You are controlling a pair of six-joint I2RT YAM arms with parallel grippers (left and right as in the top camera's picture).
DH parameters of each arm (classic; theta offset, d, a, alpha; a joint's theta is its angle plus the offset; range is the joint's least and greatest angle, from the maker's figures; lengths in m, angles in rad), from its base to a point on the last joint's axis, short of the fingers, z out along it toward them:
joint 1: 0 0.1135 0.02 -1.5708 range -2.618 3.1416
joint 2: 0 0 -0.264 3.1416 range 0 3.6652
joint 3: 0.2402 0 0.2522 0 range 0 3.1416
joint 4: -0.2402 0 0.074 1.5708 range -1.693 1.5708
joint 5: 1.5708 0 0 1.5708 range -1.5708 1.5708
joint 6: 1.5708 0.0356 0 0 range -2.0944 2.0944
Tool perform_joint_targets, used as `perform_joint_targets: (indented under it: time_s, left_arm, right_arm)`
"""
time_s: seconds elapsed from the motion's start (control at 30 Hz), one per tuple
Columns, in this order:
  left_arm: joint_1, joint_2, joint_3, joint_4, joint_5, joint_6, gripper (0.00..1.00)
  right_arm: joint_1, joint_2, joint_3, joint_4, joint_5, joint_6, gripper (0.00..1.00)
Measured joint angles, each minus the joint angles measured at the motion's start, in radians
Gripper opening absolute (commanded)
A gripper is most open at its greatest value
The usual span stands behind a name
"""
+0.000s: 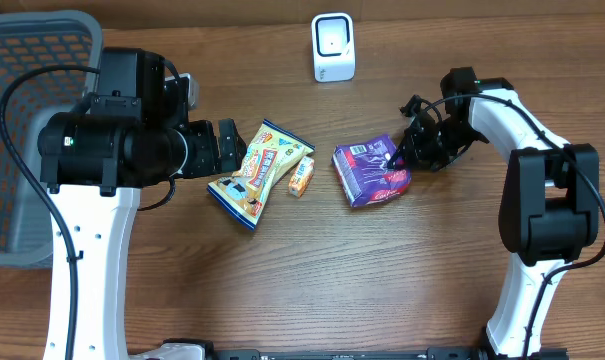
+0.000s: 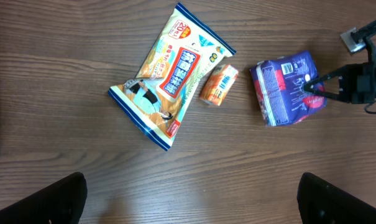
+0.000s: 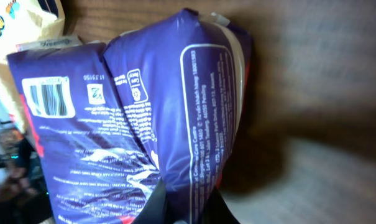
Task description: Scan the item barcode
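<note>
A purple packet [image 1: 371, 171] lies on the wooden table, right of centre. My right gripper [image 1: 397, 158] is shut on its right edge. In the right wrist view the two dark fingers pinch a fold of the purple packet [image 3: 144, 112], and its barcode [image 3: 50, 98] faces the camera at the upper left. The left wrist view shows the same packet [image 2: 287, 88] with the right gripper [image 2: 318, 87] clamped on it. My left gripper [image 1: 227, 148] hovers open and empty above the table, left of the items. A white scanner [image 1: 333, 47] stands at the back centre.
A yellow snack bag [image 1: 259, 172] and a small orange packet [image 1: 301, 177] lie just left of the purple packet. A grey mesh basket [image 1: 22, 120] sits at the far left edge.
</note>
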State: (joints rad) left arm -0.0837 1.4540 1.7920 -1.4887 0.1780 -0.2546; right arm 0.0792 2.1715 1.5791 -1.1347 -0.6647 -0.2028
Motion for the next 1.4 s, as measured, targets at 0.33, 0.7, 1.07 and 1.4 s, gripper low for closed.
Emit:
perform_joint_targets:
  time_s: [0.33,0.7,1.07,1.4]
  left_arm:
    - [0.0,0.0,0.0,0.0,0.0,0.0,1.0]
    - [0.0,0.0,0.0,0.0,0.0,0.0,1.0]
    - [0.0,0.0,0.0,0.0,0.0,0.0,1.0]
    - [0.0,0.0,0.0,0.0,0.0,0.0,1.0]
  right_arm:
    - [0.01,0.005,0.321,-0.306,0.261,0.172,0.6]
    - [0.324,0.005,0.454,-0.376,0.597,0.241,0.72]
    - [0.688,0.005,0.378,-0.261,0.981,0.407,0.73]
    - [0.726,0.005,0.142,-0.119,1.144,0.489,0.71]
